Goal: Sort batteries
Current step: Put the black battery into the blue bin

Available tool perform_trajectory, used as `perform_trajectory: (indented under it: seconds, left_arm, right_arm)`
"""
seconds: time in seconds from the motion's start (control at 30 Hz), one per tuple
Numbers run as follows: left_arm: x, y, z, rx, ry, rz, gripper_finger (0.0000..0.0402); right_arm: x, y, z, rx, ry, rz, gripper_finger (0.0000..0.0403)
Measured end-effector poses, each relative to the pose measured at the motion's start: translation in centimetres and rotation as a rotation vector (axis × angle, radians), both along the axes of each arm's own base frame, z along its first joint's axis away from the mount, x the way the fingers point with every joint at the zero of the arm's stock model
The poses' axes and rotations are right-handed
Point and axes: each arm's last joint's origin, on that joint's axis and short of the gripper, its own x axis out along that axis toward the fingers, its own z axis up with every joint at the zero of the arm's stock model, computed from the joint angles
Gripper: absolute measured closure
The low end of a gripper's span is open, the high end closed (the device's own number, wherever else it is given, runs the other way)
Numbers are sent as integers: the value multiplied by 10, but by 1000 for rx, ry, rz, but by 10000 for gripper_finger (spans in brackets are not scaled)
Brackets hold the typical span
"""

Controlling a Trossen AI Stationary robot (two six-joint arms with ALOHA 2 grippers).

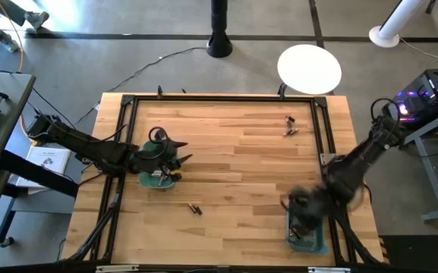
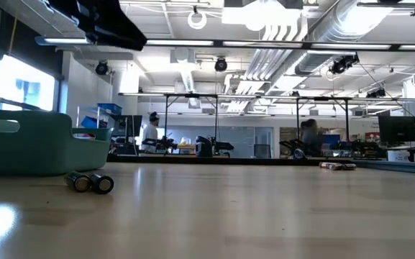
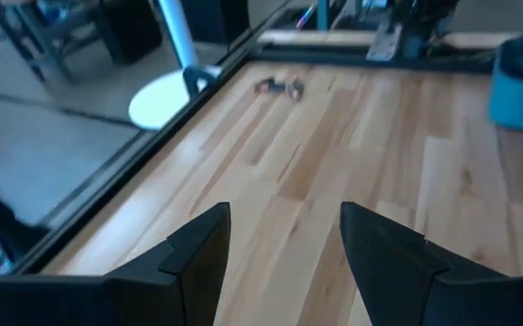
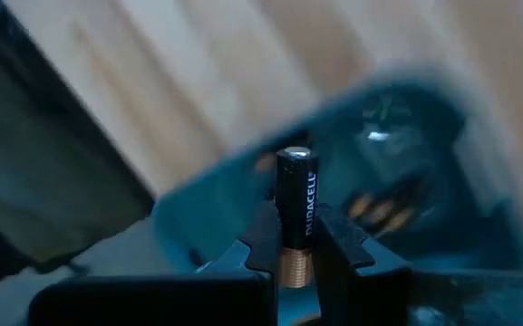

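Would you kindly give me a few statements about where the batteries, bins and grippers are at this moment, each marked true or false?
1. The right gripper is shut on a dark, copper-banded battery. True.
2. The left gripper holds a battery. False: its fingers stand open with nothing between them.
3. Two batteries lie on the table beside the left teal bin. True.
4. The right gripper hangs over the middle of the table. False: it is over the right teal bin, at the table's near right corner.
5. The far right part of the table holds no batteries. False: a small group of batteries lies there.
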Motion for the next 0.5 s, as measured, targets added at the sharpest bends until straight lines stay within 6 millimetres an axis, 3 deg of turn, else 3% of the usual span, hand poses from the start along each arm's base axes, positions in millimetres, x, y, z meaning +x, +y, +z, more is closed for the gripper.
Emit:
perform_trajectory:
  seconds: [0.1, 0.2, 0.37, 0.5]
  left_arm:
    - [3, -1, 6, 27, -41, -22, 202]
    - [5, -2, 10, 57, -74, -39, 202]
    - [7, -2, 16, 98, -103, -56, 202]
    - [7, -2, 17, 101, -113, -59, 202]
  right_arm:
    - [-21, 24, -17, 36, -7, -115, 382]
    - [-34, 35, -43, 95, 7, -193, 382]
    - [-40, 29, -81, 120, 12, -210, 382]
    - [-41, 24, -96, 140, 36, -215, 381]
